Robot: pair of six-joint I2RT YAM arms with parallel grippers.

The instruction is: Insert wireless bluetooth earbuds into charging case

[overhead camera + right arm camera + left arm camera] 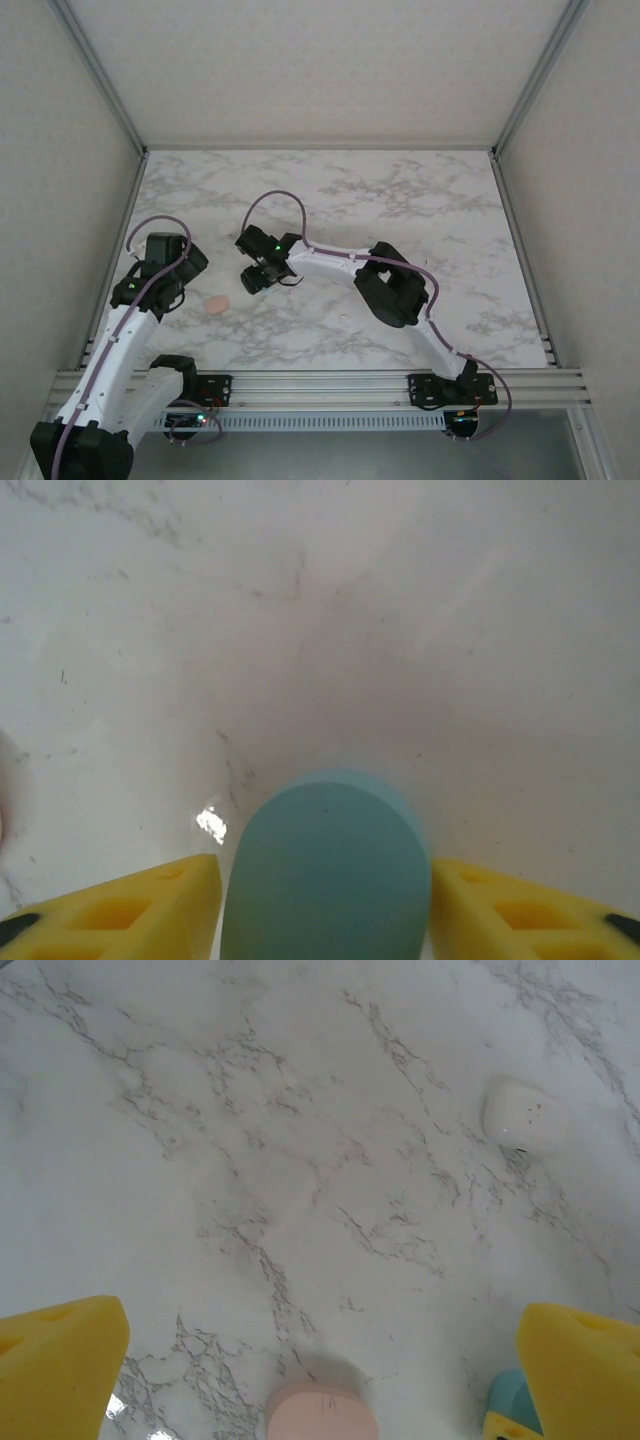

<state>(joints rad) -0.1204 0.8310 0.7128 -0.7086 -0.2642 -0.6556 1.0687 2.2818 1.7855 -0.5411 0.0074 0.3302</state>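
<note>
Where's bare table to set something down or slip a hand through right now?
Free: the far strip of table along the back wall, and the right side beyond the right arm. Crowded: near-left, where the pink case lies between the left end effector and the right end effector, whose fingers flank the teal case.

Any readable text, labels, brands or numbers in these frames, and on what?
No readable text in any view.
pink case: no print.
teal case: no print.
white case: a few dark specks, too small to read as anything.
table: marble veining, no lettering.
</note>
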